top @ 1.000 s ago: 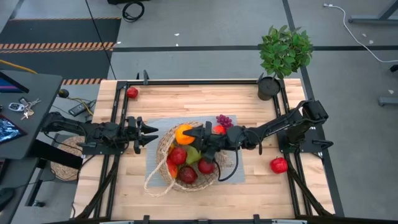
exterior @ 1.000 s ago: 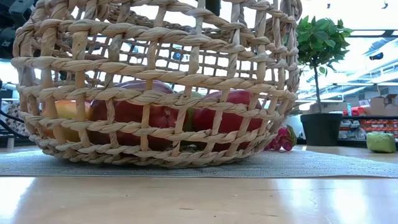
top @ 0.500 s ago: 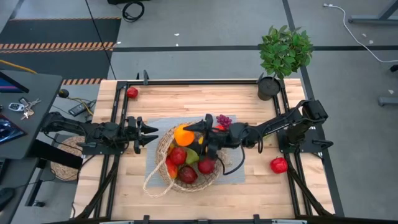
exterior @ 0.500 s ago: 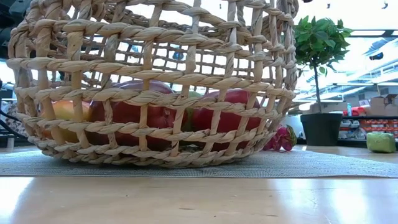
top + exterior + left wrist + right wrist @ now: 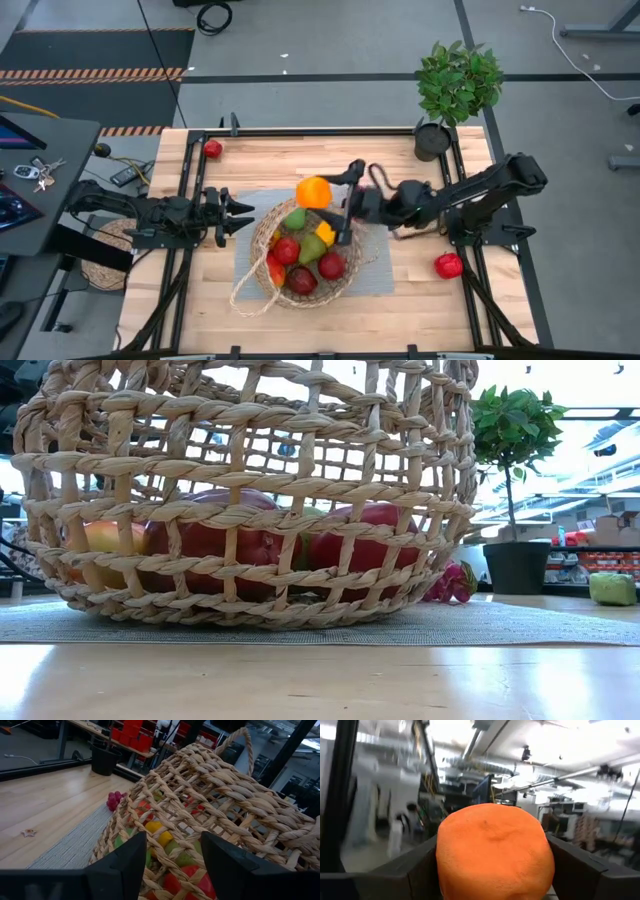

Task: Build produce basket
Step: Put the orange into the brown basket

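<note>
Overhead: right gripper point(image 5: 322, 192) clamps an orange point(image 5: 313, 191) above the basket point(image 5: 262, 232)'s far rim; left gripper point(image 5: 240, 214), fingers part open and empty, waits beside it. Right wrist: orange sits squarely between the fingers. Best lowered over the pile before letting go.

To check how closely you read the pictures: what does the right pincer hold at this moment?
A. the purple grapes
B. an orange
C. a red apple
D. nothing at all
B: the right wrist view shows the orange filling the space between the right pincer's fingers, and the high view shows it held above the far rim of the basket.
</note>
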